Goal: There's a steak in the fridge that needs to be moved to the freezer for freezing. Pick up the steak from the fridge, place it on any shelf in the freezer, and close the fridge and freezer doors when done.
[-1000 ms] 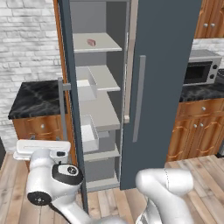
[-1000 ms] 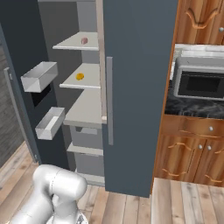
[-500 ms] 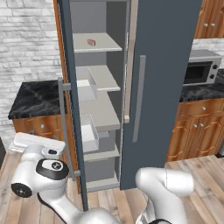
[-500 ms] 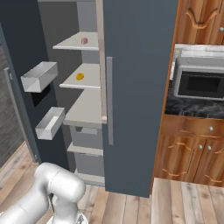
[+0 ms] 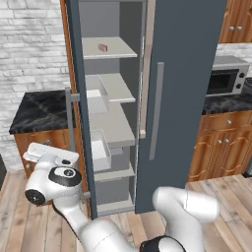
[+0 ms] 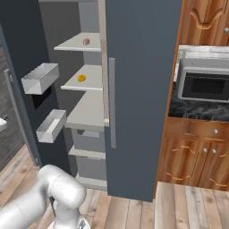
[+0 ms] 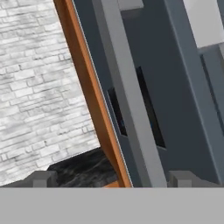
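We can read no text, label, brand, number or sign anywhere in these views.
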Robot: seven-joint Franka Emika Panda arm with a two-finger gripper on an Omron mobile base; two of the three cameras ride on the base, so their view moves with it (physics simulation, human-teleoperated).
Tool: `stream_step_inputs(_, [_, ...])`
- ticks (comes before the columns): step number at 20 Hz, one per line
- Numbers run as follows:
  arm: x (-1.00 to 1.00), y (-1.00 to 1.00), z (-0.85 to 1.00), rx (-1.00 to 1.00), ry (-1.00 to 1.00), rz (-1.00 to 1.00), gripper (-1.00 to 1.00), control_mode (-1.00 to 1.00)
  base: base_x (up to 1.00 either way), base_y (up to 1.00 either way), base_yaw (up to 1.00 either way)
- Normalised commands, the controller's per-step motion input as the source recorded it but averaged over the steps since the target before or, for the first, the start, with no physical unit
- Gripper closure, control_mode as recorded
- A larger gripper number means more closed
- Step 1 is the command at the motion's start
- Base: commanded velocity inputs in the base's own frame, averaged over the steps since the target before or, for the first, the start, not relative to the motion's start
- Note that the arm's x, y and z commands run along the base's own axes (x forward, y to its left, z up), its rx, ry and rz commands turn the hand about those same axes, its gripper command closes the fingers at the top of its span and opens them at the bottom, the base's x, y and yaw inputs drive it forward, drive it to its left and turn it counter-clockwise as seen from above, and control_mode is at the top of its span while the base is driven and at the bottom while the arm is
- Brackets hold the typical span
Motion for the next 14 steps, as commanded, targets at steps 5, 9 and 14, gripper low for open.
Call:
stream_step_inputs(5, [0.54, -0.11, -0.35, 0.0, 0.0, 0.0, -1.0, -1.0, 0.0, 0.0, 0.0])
stream_step_inputs(9, [0.45, -0.08, -0.29, 0.0, 0.0, 0.0, -1.0, -1.0, 0.0, 0.0, 0.0])
stream_step_inputs(14, [0.22, -0.35, -0.15, 0.0, 0.0, 0.0, -1.0, -1.0, 0.0, 0.0, 0.0])
